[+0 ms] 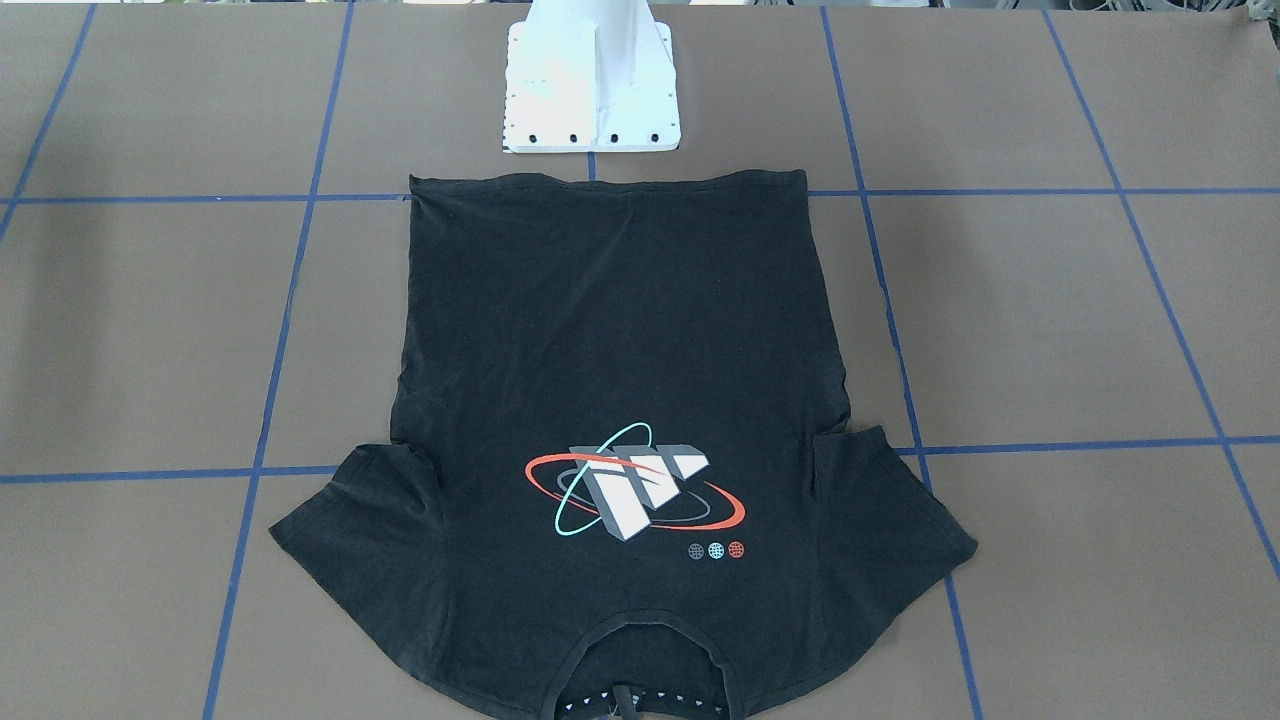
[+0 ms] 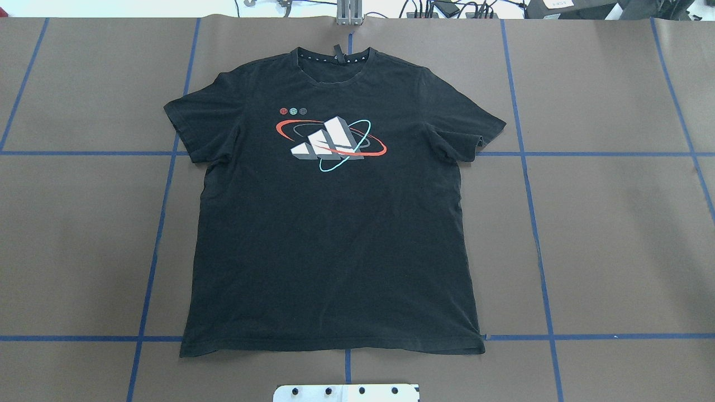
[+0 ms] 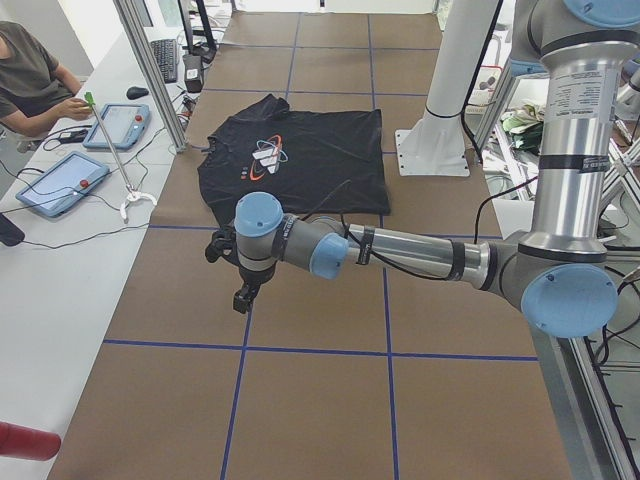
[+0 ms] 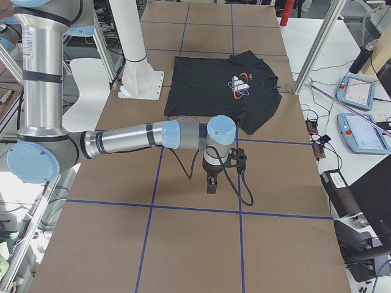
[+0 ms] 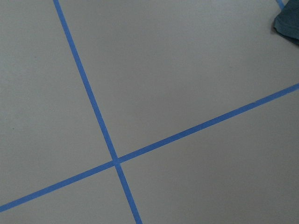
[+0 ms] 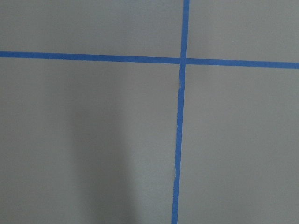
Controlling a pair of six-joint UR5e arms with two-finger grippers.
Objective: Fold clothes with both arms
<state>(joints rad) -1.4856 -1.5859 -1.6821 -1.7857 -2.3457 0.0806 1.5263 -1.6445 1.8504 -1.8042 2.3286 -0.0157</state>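
Nearest, seen from the left end of the worktop [image 2: 614, 234], is the left arm [image 3: 420, 255], stretched out low over bare brown paper and blue tape lines, well short of the T-shirt [image 2: 335, 234]. The left gripper [image 3: 243, 298] points down at the paper and seems to hold nothing, but I cannot tell from here how far apart its fingers are. Its wrist camera shows none of them, only a tape cross and a scrap of dark cloth in one corner. Past it, the black shirt lies flat in the middle of the worktop with the logo [image 2: 329, 144] facing up. The hem [image 2: 335, 349] sits just in front of the white pedestal [image 1: 592, 90] on the robot's edge, the collar [image 2: 335, 61] lies toward the opposite edge, and both short sleeves are spread out. Nothing is touching it, and I see no fold in it. Farther on, toward the right end, the right arm [image 4: 134, 139] mirrors the first. The right gripper [image 4: 211, 183] hangs over bare paper clear of the shirt, apparently empty, and again I cannot tell its opening. By my reading the folding has not started, and this is the approach before the first grasp. The next move would call for both grippers to come in over the cloth, probably to matching points such as a sleeve or a hem corner each. They would need to get low enough to pinch the thin cotton without catching the paper beneath, then lift together so the shirt folds evenly.
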